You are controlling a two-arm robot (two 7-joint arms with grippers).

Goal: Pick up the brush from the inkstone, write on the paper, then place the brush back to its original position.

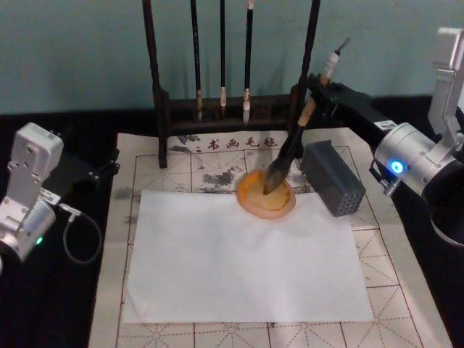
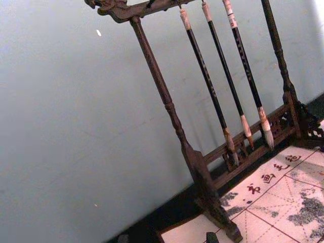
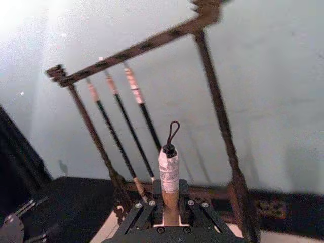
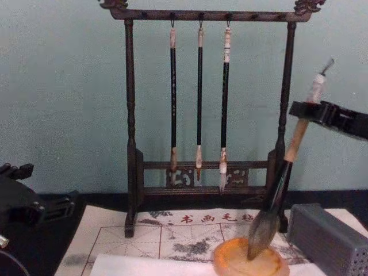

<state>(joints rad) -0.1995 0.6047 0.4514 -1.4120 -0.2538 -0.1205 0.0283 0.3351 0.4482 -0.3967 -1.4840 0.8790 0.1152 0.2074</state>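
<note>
The thick brush (image 1: 290,152) leans steeply, its grey-brown bristles (image 4: 261,230) resting in the round orange inkstone (image 1: 267,194) (image 4: 250,263). My right gripper (image 1: 316,88) (image 4: 305,110) is shut on the upper tan handle, just below the white end cap with loop (image 3: 169,164). The white paper (image 1: 246,254) lies flat in front of the inkstone with no marks that I can see. My left gripper (image 1: 98,174) rests at the table's left edge, away from the paper; its fingers are hard to make out.
A dark wooden rack (image 4: 207,103) with three thin hanging brushes (image 1: 222,58) stands behind the inkstone. A grey perforated box (image 1: 333,177) sits right of the inkstone. A gridded calligraphy mat (image 1: 406,290) lies under the paper.
</note>
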